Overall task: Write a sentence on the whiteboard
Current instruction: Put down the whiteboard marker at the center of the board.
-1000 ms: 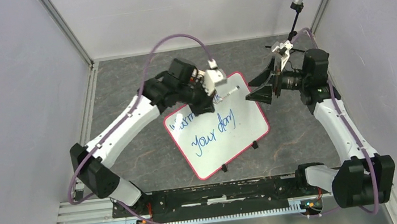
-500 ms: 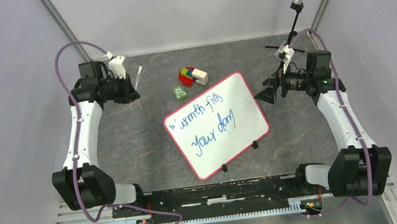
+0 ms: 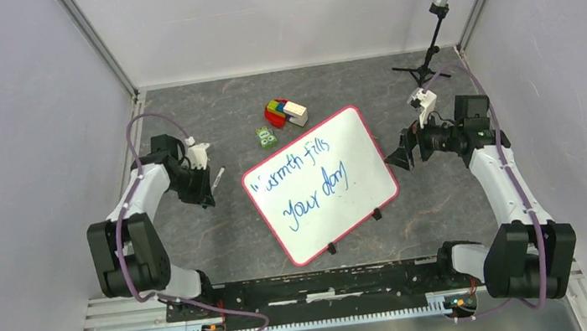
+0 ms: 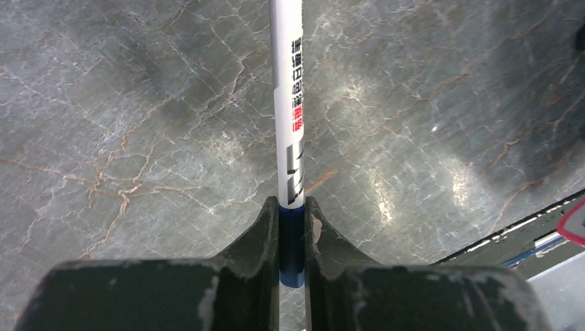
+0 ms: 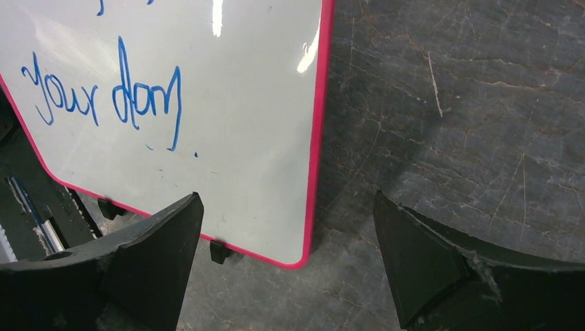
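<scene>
The whiteboard (image 3: 359,145), white with a pink-red rim, lies tilted in the middle of the table. The sentence (image 3: 302,183) stands on it in blue, in two slanted lines. My left gripper (image 3: 207,189) is left of the board, low over the table, shut on a white marker (image 3: 216,176). In the left wrist view the marker (image 4: 287,103) points away from the jaws and its blue end sits between my fingers (image 4: 262,227). My right gripper (image 3: 401,155) hangs open just off the board's right corner. In its wrist view the whiteboard (image 5: 255,89) and the words "your day" (image 5: 103,103) show.
Coloured toy blocks (image 3: 285,112) and a small green item (image 3: 267,137) lie behind the board. A black stand (image 3: 429,60) rises at the back right. Grey walls close in both sides. A black rail (image 3: 313,285) runs along the near edge.
My left arm swung from over the board's top edge out to the far left, then came down nearer, still holding the marker. The blocks came into view. My right gripper drew back slightly.
</scene>
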Action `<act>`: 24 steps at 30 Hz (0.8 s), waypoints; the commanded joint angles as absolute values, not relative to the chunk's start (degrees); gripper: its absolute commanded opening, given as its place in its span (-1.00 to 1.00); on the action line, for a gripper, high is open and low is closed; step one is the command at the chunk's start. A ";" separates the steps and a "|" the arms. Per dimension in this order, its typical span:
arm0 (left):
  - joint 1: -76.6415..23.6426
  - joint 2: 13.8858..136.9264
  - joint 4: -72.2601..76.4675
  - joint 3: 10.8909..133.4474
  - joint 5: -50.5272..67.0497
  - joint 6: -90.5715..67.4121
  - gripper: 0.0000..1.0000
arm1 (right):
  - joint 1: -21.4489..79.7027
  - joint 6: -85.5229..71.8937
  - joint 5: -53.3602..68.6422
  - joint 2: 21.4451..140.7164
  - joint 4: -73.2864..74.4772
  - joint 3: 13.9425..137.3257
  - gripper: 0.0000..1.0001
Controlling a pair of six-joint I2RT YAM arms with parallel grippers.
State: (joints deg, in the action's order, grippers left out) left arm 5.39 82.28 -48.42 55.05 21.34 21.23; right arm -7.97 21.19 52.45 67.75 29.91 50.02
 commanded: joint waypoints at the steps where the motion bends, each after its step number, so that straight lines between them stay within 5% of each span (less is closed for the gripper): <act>1: 5.28 86.18 -43.85 54.34 19.10 24.56 -0.64 | -8.30 23.85 50.63 66.05 30.11 49.07 0.96; 24: 3.00 87.38 -43.82 52.89 17.70 24.06 0.00 | -10.09 29.60 49.48 67.65 35.05 49.27 0.96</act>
State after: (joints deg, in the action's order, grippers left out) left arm 3.33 90.89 -42.35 51.20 16.58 22.28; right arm -9.47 27.11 49.56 67.35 32.86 47.40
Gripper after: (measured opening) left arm 0.459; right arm 0.979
